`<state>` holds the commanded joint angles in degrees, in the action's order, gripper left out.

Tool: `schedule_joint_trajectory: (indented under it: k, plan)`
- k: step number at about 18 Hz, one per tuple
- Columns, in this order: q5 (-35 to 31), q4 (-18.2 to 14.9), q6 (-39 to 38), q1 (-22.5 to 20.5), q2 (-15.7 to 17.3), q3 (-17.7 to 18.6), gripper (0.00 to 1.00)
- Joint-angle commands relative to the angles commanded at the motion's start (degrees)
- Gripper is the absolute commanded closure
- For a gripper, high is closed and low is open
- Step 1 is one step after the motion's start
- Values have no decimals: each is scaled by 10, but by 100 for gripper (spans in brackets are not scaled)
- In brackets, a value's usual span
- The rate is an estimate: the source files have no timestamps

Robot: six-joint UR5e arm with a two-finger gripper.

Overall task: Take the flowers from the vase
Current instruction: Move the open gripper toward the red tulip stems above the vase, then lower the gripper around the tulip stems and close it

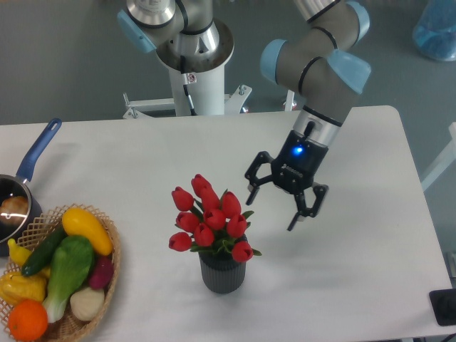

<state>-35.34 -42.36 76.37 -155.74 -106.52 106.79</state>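
The gripper (273, 211) hangs above the white tabletop (356, 285), tilted, with its jaws spread wide and nothing between them. It is just to the right of the flowers (210, 217), close to them but not touching. The flowers, red tulip buds with green leaves, stand upright in the vase (223, 273), a dark ribbed cylinder near the front middle of the tabletop. At the left edge sits a wicker basket (107, 285) of vegetables, and behind it a blue-handled pot (28, 178).
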Motion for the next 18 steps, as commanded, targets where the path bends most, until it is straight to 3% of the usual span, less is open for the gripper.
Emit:
schedule_joint_trajectory:
  k: [9, 17, 18]
  plan:
    - [25, 2, 4, 37, -5, 2, 0]
    - [54, 4, 4, 38, -19, -2, 0]
    - [54, 4, 4, 38, -20, -2, 4]
